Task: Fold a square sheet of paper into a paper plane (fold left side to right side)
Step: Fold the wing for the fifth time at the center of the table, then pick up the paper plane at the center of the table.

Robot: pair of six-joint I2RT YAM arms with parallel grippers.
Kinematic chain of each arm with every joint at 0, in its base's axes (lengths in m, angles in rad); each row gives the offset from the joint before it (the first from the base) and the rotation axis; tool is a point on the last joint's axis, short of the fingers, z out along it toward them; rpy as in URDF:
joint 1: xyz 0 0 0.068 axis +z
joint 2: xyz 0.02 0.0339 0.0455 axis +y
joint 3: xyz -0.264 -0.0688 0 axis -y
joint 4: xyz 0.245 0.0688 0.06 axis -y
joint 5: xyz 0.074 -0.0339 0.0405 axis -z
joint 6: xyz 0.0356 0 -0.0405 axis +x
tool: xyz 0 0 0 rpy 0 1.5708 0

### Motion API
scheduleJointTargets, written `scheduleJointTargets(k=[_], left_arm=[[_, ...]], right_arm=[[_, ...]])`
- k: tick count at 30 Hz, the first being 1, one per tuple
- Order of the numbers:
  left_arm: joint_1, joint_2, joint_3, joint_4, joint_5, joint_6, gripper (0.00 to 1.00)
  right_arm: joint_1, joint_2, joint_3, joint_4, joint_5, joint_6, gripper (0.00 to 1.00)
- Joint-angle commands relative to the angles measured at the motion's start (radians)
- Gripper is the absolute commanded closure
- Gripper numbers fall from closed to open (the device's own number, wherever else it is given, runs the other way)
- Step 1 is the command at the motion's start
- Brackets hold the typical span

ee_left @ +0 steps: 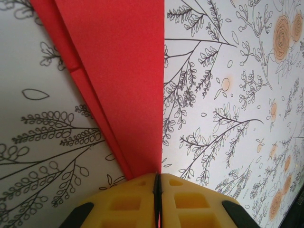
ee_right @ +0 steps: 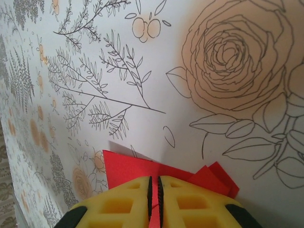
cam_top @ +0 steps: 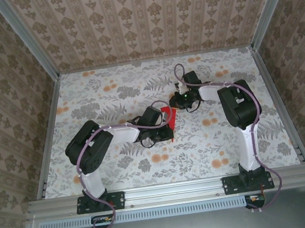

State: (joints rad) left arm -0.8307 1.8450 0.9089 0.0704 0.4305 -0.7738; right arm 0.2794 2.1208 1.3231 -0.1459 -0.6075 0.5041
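The red paper (cam_top: 168, 114), folded into a narrow creased shape, lies mid-table between the two arms. In the left wrist view the red paper (ee_left: 123, 71) runs as a long layered wedge, narrowing down into the yellow fingers (ee_left: 123, 202). My left gripper (ee_left: 158, 179) is shut on its narrow end, and it reaches the paper from the left (cam_top: 164, 128). In the right wrist view the paper (ee_right: 126, 166) shows layered corners just past the fingers (ee_right: 190, 199). My right gripper (ee_right: 154, 183) is part open around a red edge, and it meets the paper from the right (cam_top: 177, 104).
A floral tablecloth (cam_top: 111, 97) covers the table. Patterned walls (cam_top: 145, 19) and metal frame rails (cam_top: 50, 127) close in the back and both sides. The arm bases (cam_top: 99, 202) stand at the near edge.
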Motion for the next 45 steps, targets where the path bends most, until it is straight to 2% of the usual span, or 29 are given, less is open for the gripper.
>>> scheduleJointTargets(k=[1, 14, 19, 24, 32, 36, 39, 42, 45], left_arm=[[-0.018, 0.041, -0.037, -0.176, -0.015, 0.006, 0.89], [-0.020, 0.039, -0.051, -0.169, -0.013, -0.002, 0.89], [-0.025, 0.004, -0.049, -0.127, 0.008, 0.014, 0.88], [-0.023, -0.059, 0.015, -0.121, 0.044, 0.059, 0.77], [0.017, -0.253, 0.063, -0.151, 0.058, 0.146, 0.55], [0.082, -0.384, 0.031, -0.198, -0.040, 0.183, 0.44], [0.141, -0.487, -0.025, -0.216, -0.141, 0.175, 0.38], [0.197, -0.561, -0.093, -0.218, -0.201, 0.145, 0.37], [0.222, -0.623, -0.149, -0.214, -0.229, 0.127, 0.36]], right_arm=[[-0.008, 0.039, 0.035, -0.063, 0.043, -0.040, 0.85], [-0.061, 0.073, 0.088, -0.067, 0.039, -0.056, 0.85], [-0.080, 0.025, 0.135, -0.099, 0.030, -0.070, 0.85], [-0.087, -0.109, 0.108, -0.149, 0.096, -0.095, 0.81], [-0.076, -0.413, -0.109, -0.202, 0.302, -0.041, 0.61], [-0.005, -0.555, -0.230, -0.211, 0.407, 0.039, 0.50], [0.102, -0.615, -0.282, -0.235, 0.516, 0.081, 0.40], [0.219, -0.613, -0.301, -0.248, 0.604, 0.120, 0.36], [0.318, -0.548, -0.286, -0.255, 0.678, 0.151, 0.35]])
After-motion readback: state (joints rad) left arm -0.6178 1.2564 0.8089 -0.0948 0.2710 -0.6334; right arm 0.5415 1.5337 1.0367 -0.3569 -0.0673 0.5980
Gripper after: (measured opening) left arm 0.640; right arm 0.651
